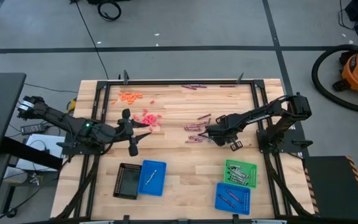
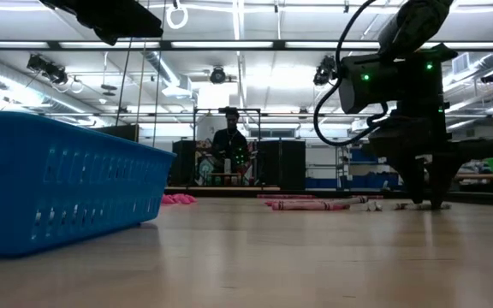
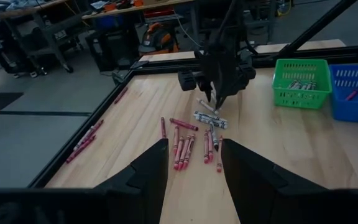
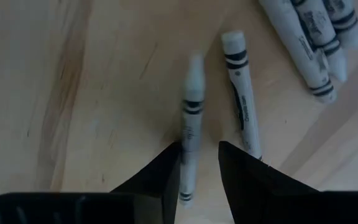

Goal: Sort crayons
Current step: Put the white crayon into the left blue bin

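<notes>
Right gripper (image 4: 199, 163): from its wrist camera I see the two dark fingers slightly apart, straddling one silver-grey crayon (image 4: 190, 134); the crayon runs down into the gap between the tips. I cannot tell whether the pads press on it.
Beside that crayon: a second silver-grey crayon (image 4: 241, 106) lies just next to it on the wood, and a small cluster of the same colour (image 4: 316, 37) sits farther off.
Left gripper (image 3: 194, 163): I see its fingers partly open with nothing between them, hovering over bare table and pointing across at the other arm.
Near edge of the table (image 1: 185, 168): a black tray (image 1: 127, 181) touching a blue tray (image 1: 152, 178) toward the left, a green tray (image 1: 240, 173) and another blue tray (image 1: 233, 198) toward the right corner.
Middle of the table: dark purple crayons (image 1: 196, 127) lie just left of the right gripper (image 1: 219, 138); small red-pink pieces (image 1: 149, 118) sit beside the left gripper (image 1: 129, 127).
Far edge: small orange pieces (image 1: 129, 96) toward the left corner, a few dark crayons (image 1: 192, 86) along the middle.
Only overhead: all four trays and the orange pile.
Only low: a person (image 2: 229, 145) in the room behind the table.
</notes>
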